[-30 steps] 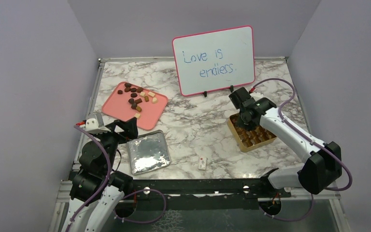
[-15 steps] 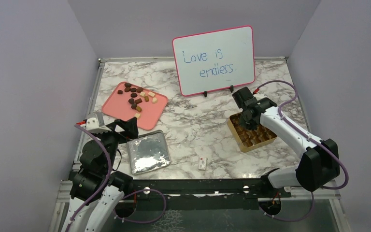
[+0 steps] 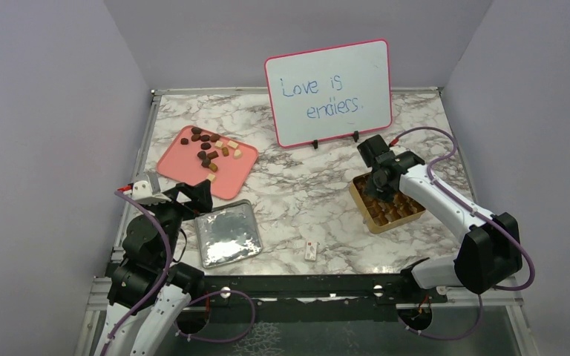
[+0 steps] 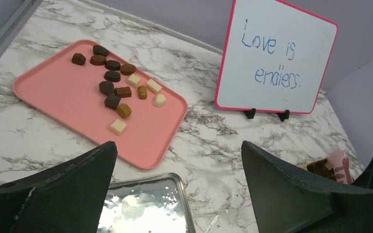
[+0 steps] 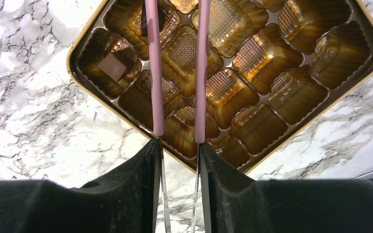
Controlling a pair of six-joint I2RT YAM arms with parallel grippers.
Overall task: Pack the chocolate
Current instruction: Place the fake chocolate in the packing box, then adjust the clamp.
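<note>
Two pieces of chocolate point(image 5: 111, 66) are visible in cavities at the upper left of the gold box point(image 5: 291, 92). The other pieces lie on the pink tray point(image 4: 53, 92), left of centre in the top view. The right pincer point(image 5: 178, 145) clamps the pink tweezers point(image 5: 154, 87). The tweezer arms stand apart with nothing visible between them, and their tips run off the top edge. The left pincer point(image 4: 177, 148) gapes wide and empty near the tray.

Judged step: seating the dark piece beside the left tweezer arm. Lift straight up with the arms apart, so the piece is not dragged out of its cavity.
</note>
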